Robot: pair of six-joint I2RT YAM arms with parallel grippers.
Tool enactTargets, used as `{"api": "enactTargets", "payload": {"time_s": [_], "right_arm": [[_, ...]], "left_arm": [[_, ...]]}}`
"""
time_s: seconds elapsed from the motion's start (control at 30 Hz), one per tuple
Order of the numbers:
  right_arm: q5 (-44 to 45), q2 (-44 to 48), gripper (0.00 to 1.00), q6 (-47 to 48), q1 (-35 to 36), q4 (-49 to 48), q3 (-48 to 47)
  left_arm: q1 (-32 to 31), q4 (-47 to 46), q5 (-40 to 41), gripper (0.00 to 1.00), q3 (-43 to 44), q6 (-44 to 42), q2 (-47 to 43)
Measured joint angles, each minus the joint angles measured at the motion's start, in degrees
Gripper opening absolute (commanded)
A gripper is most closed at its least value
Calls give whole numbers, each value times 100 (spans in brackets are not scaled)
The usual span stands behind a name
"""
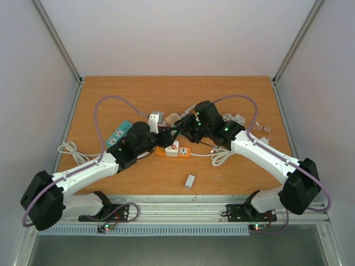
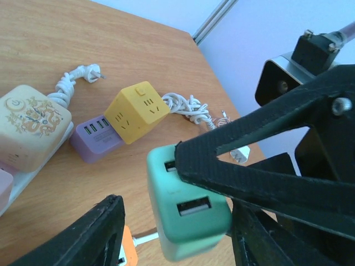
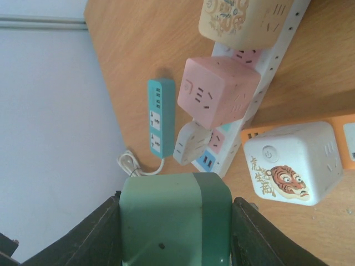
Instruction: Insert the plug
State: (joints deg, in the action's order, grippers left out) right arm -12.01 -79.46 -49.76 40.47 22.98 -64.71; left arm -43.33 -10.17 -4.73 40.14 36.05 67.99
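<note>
My right gripper (image 3: 176,202) is shut on a green cube plug (image 3: 172,221) and holds it above the table, over the orange power strip (image 3: 346,138). In the left wrist view the same green cube (image 2: 188,221) shows two USB ports, with a black finger of the right gripper across its top. My left gripper (image 2: 177,213) is open, its fingers either side of the cube with a gap on the left. In the top view the left gripper (image 1: 165,136) and the right gripper (image 1: 187,129) meet above the orange strip (image 1: 173,151); the cube is partly hidden there.
A white tiger-print cube (image 3: 291,163) sits on the orange strip. A white strip (image 3: 277,61) carries a pink cube (image 3: 222,91) and a cream cube (image 3: 244,19). A teal strip (image 1: 119,133), a yellow cube (image 2: 136,111), a purple strip (image 2: 94,136) and a small white adapter (image 1: 190,181) lie around.
</note>
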Motion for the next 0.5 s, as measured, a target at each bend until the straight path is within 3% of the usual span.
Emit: {"api": "enactTargets", "payload": {"time_s": [0.23, 0.37, 0.5], "right_arm": [[-94, -7, 47, -50, 4, -15, 0], [-103, -7, 73, -4, 4, -4, -4], [-105, -2, 86, 400, 7, -2, -57]], "left_arm": [[-31, -83, 55, 23, 0, 2, 70], [-31, -68, 74, 19, 2, -9, 74], [-26, 90, 116, 19, 15, -2, 74]]}}
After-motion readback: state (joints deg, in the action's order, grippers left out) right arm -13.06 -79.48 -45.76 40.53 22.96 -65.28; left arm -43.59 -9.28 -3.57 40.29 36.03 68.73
